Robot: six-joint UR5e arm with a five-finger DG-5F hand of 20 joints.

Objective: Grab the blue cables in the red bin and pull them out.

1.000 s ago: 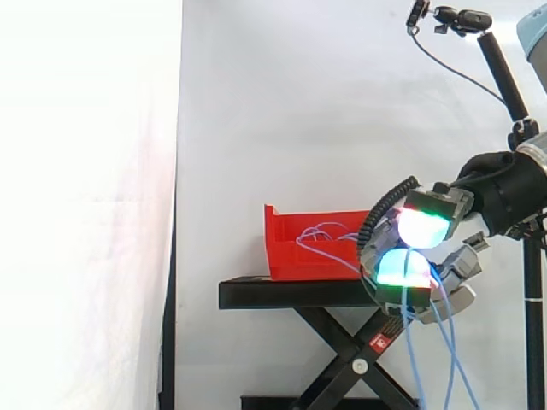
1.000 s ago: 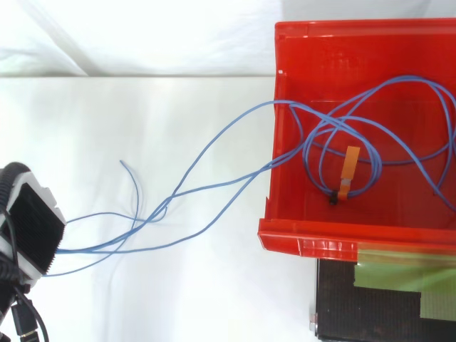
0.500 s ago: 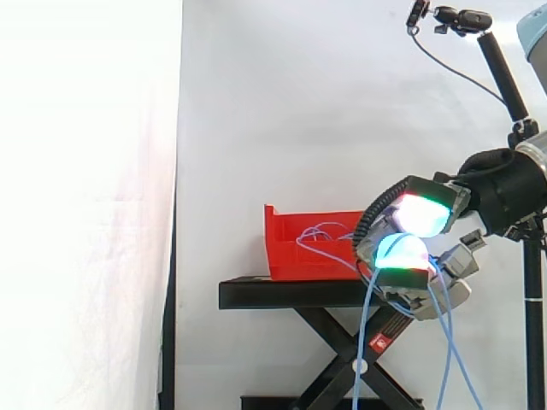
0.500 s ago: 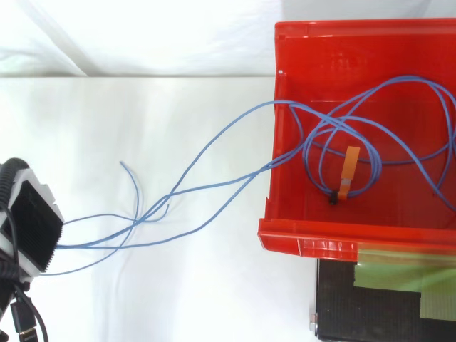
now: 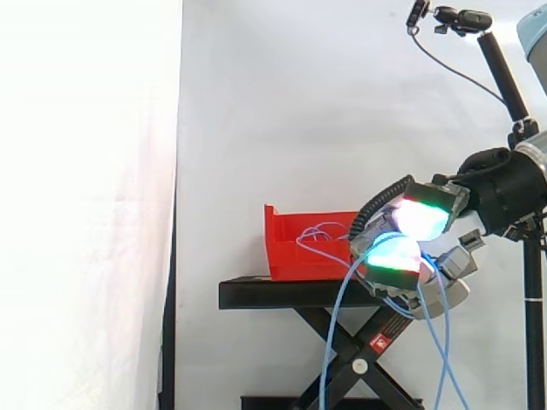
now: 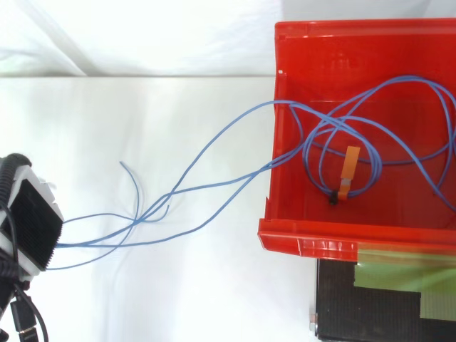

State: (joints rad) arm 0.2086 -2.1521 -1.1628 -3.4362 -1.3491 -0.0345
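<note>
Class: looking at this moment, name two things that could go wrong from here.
1. The blue cables lie looped and crossed inside the red bin; they may snag and drag the bin across the black stand.
2. Loose ends dangle below the hand, so the strands might slip through its hold.

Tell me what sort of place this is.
Probably a robotics lab test rig: a white curtain backdrop, a red bin on a black stand, and a pole-mounted camera above the hand gripping blue cables.
</note>
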